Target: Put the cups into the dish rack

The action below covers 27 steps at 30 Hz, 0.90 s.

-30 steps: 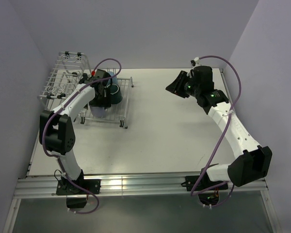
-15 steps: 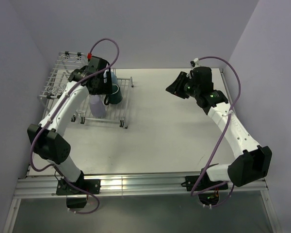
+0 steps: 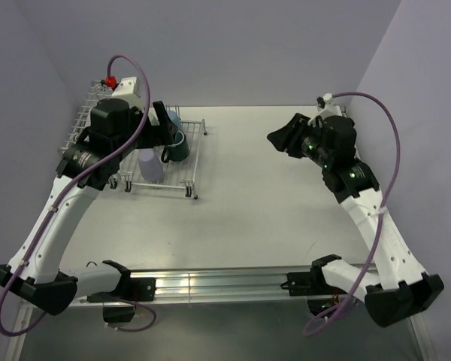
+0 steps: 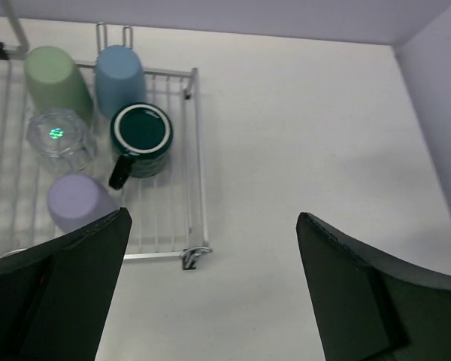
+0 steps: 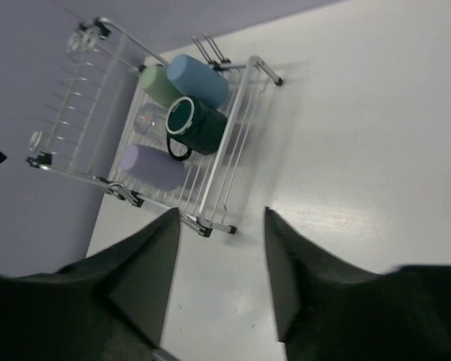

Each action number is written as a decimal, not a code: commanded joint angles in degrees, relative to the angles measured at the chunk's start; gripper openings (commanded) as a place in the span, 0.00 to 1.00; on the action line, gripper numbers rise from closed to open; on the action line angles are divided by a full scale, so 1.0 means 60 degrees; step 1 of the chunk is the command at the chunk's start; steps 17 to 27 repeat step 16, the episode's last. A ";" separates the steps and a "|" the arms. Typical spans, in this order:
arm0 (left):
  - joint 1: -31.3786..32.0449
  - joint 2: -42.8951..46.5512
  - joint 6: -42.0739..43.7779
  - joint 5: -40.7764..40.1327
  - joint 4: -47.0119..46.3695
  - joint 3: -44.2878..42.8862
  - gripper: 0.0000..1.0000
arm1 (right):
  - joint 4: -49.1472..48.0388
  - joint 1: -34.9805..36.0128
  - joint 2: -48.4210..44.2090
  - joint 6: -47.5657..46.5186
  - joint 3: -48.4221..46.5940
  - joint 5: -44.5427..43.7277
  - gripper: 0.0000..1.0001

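Note:
The white wire dish rack (image 3: 193, 162) stands at the table's far left. Its flat tray holds all five cups. In the left wrist view they are a pale green tumbler (image 4: 58, 79), a light blue tumbler (image 4: 120, 73), a clear glass (image 4: 60, 139), a dark green handled mug (image 4: 141, 134) and a lavender tumbler (image 4: 79, 201). My left gripper (image 3: 159, 124) hangs high above the rack, open and empty (image 4: 213, 218). My right gripper (image 3: 282, 135) is raised over the table's far right, open and empty (image 5: 222, 212), well apart from the rack (image 5: 233, 128).
The rack's raised basket section (image 3: 90, 124) is at the far left against the wall. Lilac walls close in the table at the left, back and right. A metal rail (image 3: 225, 284) runs along the near edge by the arm bases.
My left gripper has risen up and back from the rack tray, leaving the lavender tumbler standing in it. My right arm has shifted slightly to the right.

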State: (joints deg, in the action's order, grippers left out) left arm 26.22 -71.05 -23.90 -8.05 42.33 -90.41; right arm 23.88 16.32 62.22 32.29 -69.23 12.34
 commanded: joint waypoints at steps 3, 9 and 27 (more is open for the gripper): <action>0.0025 0.0663 -0.0265 0.1239 -0.1722 0.0917 0.99 | -0.1136 0.0064 -0.1783 -0.0446 0.0961 -0.0517 0.64; 0.0039 0.1250 -0.0162 0.1533 -0.2306 0.1678 0.99 | -0.1139 0.0064 -0.2751 -0.0621 0.1519 -0.1469 0.91; 0.0025 0.1426 -0.0104 0.1679 -0.2425 0.1826 0.99 | -0.1021 0.0078 -0.3177 -0.0885 0.1548 -0.1939 1.00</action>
